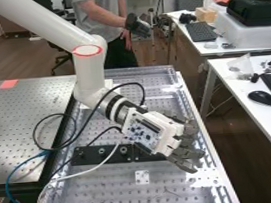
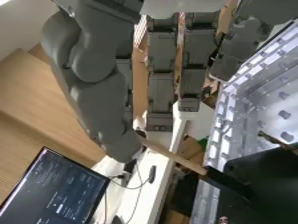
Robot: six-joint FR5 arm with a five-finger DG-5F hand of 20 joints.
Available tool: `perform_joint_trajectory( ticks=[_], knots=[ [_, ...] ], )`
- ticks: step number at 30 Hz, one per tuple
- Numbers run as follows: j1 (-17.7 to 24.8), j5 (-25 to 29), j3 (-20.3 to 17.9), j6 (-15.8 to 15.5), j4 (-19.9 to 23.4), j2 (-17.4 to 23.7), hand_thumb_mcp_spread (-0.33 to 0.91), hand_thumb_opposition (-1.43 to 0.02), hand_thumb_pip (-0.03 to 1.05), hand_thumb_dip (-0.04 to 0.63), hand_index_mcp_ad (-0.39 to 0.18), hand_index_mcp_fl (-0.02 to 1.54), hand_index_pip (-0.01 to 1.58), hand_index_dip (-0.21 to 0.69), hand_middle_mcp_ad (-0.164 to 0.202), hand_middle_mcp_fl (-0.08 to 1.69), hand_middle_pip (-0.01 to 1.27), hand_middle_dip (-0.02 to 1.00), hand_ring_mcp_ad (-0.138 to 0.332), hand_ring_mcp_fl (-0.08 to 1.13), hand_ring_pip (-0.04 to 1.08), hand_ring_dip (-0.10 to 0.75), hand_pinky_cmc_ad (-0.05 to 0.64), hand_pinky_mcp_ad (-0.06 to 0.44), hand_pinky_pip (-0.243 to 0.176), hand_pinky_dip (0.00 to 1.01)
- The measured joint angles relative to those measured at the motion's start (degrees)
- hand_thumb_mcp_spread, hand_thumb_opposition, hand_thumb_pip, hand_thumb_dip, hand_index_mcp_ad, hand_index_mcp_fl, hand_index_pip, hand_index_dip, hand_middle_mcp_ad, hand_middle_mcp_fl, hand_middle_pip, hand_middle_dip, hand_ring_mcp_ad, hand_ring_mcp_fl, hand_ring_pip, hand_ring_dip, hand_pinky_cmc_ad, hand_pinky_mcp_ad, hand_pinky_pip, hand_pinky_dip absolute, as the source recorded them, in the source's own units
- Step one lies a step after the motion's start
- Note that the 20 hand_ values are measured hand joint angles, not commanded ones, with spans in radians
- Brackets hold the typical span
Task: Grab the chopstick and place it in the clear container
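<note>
The chopstick (image 2: 173,156), pale wood with a black end, is in the hand (image 1: 183,153), clamped at its wooden end between the thumb (image 2: 110,112) and the fingers (image 2: 160,97). It slants away from the thumb's tip, its black end over a dark block-like thing (image 2: 267,175), so that where the 2 overlap the outline is hard to tell. Near that thing, a thin brown stick (image 2: 278,141) lies across part of a clear-rimmed tray (image 2: 223,115) with studs or holes in its floor. In the high view the hand is above the tray's right side, tilted down, with the white arm (image 1: 89,77) coming in from the upper left. Under and beside the wrist are a black bar (image 1: 90,154) with round fittings, a looped black cable (image 1: 34,134) and a white cable (image 1: 91,169); a small white plate (image 1: 142,177) lies nearer the camera. Left of the tray is a perforated metal table (image 1: 27,109) bearing 1 red patch (image 1: 9,84). Across the gap on the right, a white desk (image 1: 221,81) holds a black mouse (image 1: 261,98). The wrist view also shows a lit monitor (image 2: 53,187).
</note>
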Motion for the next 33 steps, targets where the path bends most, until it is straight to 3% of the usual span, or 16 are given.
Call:
perform_joint_trajectory(
  ticks=[7,10,21,33],
  knots=[
    [0.27,1.79,-0.01,-1.41,1.44,-0.08,0.66,-1.01,0.56,0.269,-0.188,0.80,1.15,-0.024,0.063,1.01,0.60,0.63,0.087,0.68,0.11,0.459,0.456,0.250,0.044,0.19],
    [0.34,2.50,0.03,-2.32,2.52,-0.11,0.70,-1.01,0.50,0.269,-0.192,0.85,1.09,-0.012,0.063,1.02,0.60,0.63,0.087,0.72,0.11,0.459,0.478,0.250,0.058,0.19],
    [0.01,2.37,1.84,-4.91,2.65,-0.34,0.69,-1.05,0.50,0.265,-0.185,0.97,0.97,0.019,0.065,1.13,0.53,0.63,0.051,0.85,0.10,0.459,0.494,0.251,0.075,0.19],
    [-1.23,1.21,4.35,-8.12,1.48,1.01,0.71,-1.09,0.50,0.269,-0.168,1.05,0.94,0.033,0.063,1.17,0.53,0.63,0.051,0.86,0.10,0.459,0.494,0.265,0.075,0.19]
  ],
)
